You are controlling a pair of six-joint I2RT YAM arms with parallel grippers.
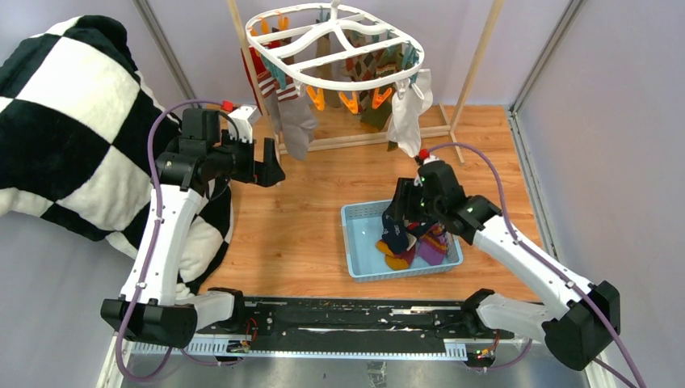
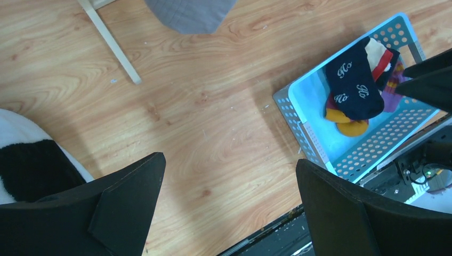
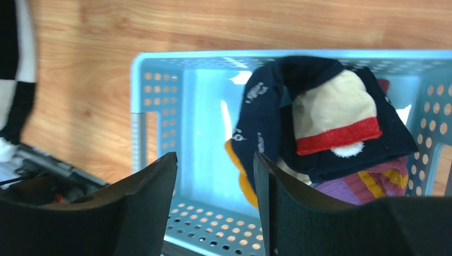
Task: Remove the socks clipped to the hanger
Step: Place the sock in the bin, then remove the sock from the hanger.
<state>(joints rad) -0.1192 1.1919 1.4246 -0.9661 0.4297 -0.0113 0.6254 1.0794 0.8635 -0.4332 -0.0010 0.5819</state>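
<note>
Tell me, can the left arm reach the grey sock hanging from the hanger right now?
Probably yes: the open left gripper sits close by the grey sock, with nothing between them.

The wooden tabletop [image 1: 307,210] in front of me carries a light-blue perforated basket [image 1: 349,234] just right of its middle, a pale wooden rack [image 1: 335,144] standing along its far side, and a black-and-white checked blanket [image 1: 73,121] spilling over its left edge.
</note>
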